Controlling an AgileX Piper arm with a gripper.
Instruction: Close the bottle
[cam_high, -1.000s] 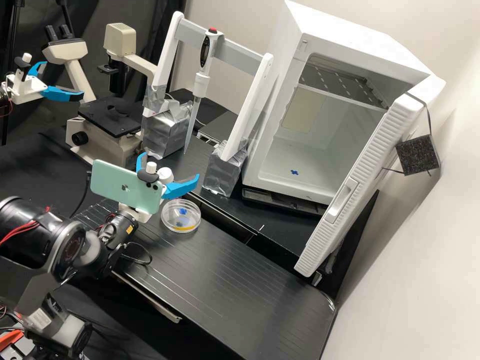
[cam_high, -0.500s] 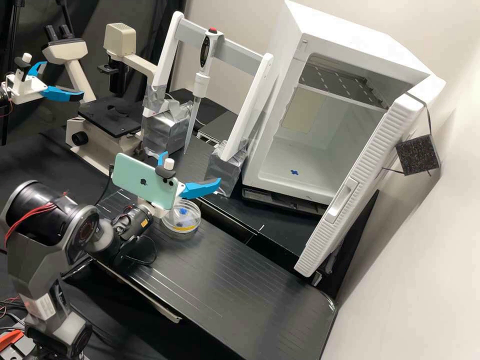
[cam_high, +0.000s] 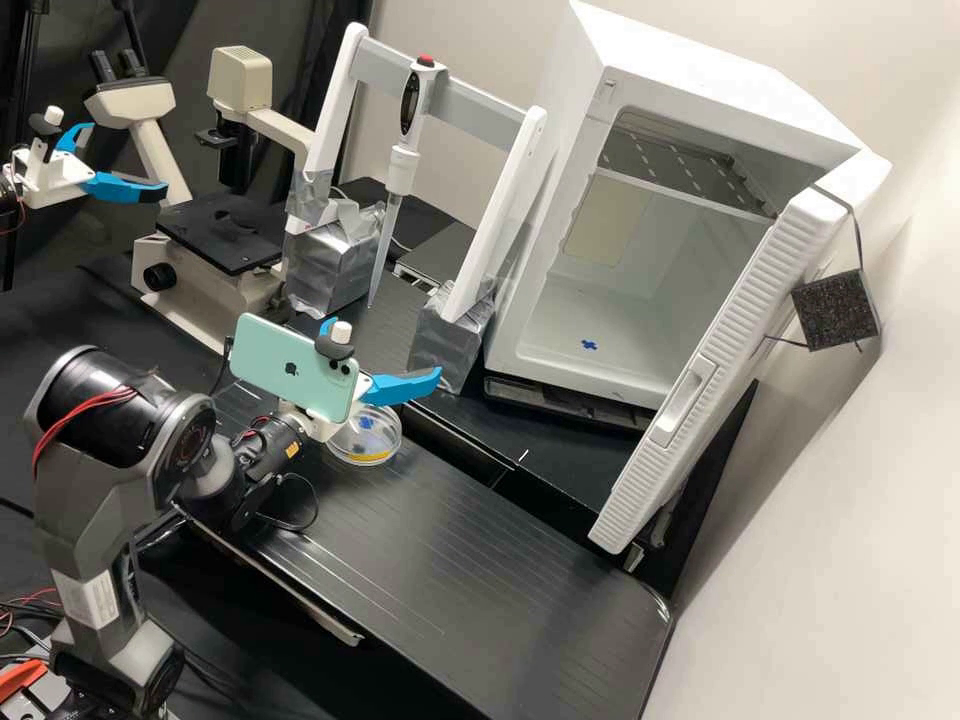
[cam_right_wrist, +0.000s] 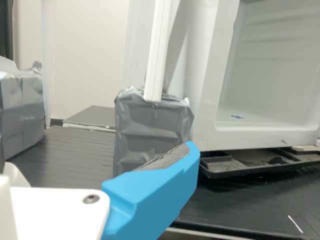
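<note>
1. The dark grey arm leans in over the black surface, a mint-green phone mounted by its claw.
2. A clear round dish with blue and yellow marks sits on the surface, partly hidden behind the mount.
3. The claw's two blue fingers stand widely spread; I cannot tell where the bottle is.
4. Farther off, a silver-wrapped foot holds one post of the stand bearing a pipette.
5. Beyond are a microscope and an open white cabinet.
</note>
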